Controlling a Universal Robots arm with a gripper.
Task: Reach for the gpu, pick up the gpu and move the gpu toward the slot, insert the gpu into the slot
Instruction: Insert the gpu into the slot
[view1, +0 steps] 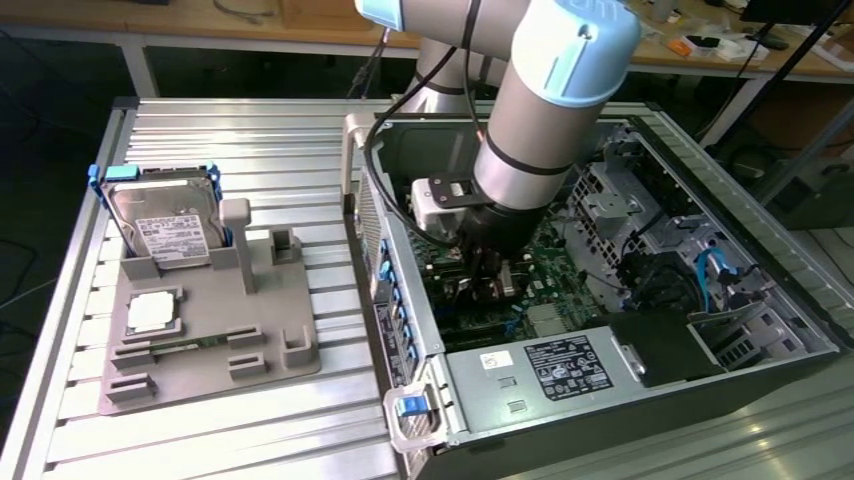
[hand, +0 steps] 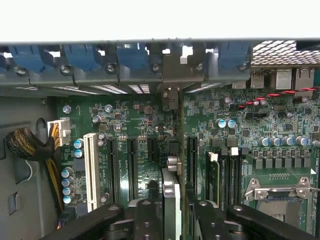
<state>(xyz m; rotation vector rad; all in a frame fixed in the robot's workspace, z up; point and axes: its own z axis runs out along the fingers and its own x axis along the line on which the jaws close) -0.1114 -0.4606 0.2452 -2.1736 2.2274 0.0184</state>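
Inside the case (view1: 747, 330), pincer (hand: 172, 200) clamps gpu (hand: 171, 165) edge-on among motherboard (hand: 140, 125) sockets.

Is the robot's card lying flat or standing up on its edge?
Standing on edge. The gpu hangs thin-side-up between the gripper's fingers, over the green motherboard inside the computer case.

A bench (view1: 227, 440) of ribbed silver aluminium profiles is seen across the exterior view, its grooves running from that view's left to its right. Behind it, along the far edge, a long wooden worktable (view1: 200, 25) on pale metal legs is set, with cables and small orange and white items scattered on its top toward the exterior view's right. Dark floor (view1: 40, 200) is glimpsed beneath it. The scene is lit evenly, with soft glare on the metal ribs.
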